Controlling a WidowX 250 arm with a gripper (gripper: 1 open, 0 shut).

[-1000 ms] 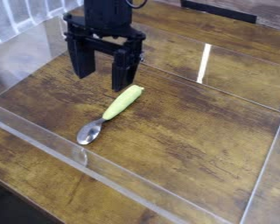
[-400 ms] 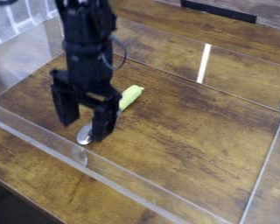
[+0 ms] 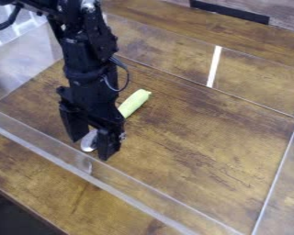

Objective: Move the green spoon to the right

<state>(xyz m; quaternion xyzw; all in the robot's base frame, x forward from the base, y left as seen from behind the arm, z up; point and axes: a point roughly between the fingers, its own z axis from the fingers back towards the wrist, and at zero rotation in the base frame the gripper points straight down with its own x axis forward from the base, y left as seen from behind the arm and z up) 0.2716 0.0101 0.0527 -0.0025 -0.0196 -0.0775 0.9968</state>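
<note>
Table: I'm seeing a dark wooden table (image 3: 223, 119) filling the frame, clear acrylic walls (image 3: 39, 128) fencing it.
On it: the green spoon (image 3: 132, 102) lies left of centre, handle toward upper right, bowl end partly hidden.

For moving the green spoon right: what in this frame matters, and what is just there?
Belongs to the job:
- green spoon, partly hidden behind the gripper
- gripper, open, low over the spoon's bowl end

Just there:
- wooden table
- clear plastic walls

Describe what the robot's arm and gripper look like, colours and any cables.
The arm is all black with blocky segments, and a thin black cable loops beside it. The gripper is black too, with two broad, flat fingers. No markings are readable.
</note>
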